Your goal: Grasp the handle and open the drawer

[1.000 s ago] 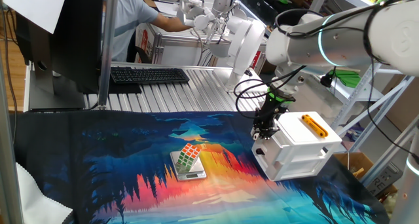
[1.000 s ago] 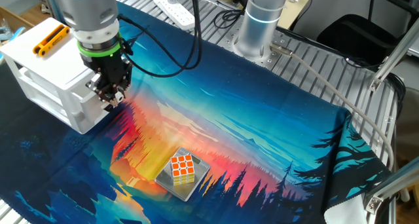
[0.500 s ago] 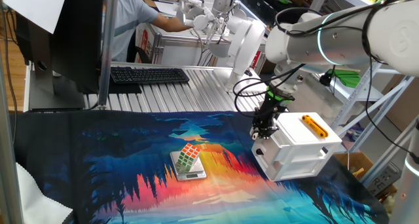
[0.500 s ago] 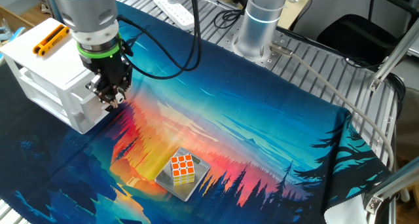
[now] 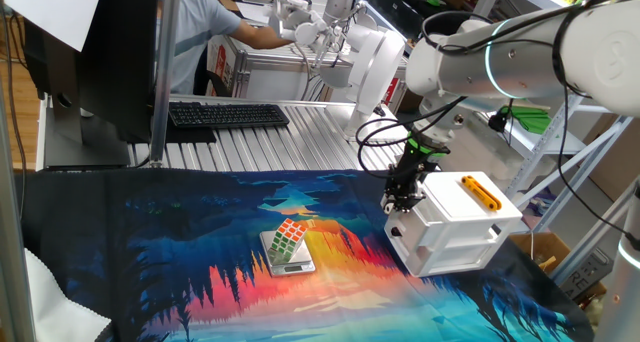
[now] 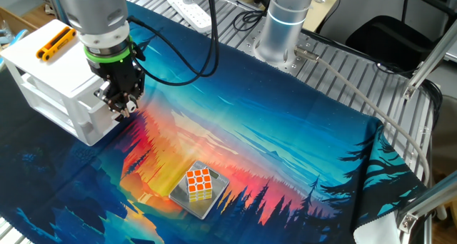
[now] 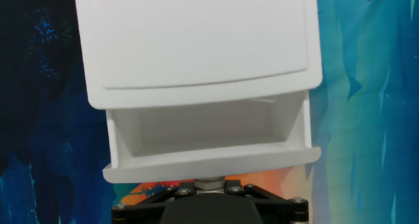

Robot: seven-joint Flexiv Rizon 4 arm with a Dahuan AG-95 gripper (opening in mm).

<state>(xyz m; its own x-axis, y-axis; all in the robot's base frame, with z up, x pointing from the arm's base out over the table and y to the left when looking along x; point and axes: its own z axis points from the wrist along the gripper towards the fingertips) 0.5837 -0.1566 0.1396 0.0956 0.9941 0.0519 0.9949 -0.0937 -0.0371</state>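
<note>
Nothing has visibly moved since the earlier frames; the cabinet (image 5: 455,225) sits at the counter's (image 6: 300,144) right end in one fixed view, its upper drawer (image 7: 209,142) partly out; the pincer (image 6: 121,105) is closed on the handle (image 7: 209,183), holding still.

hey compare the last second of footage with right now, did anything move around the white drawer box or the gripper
Nothing visibly changed. In both fixed views the gripper sits at the front of the drawer just as before, and the hand view shows that drawer partly pulled out. The cabinet, the orange bar on top and the cube are in the same places.
</note>
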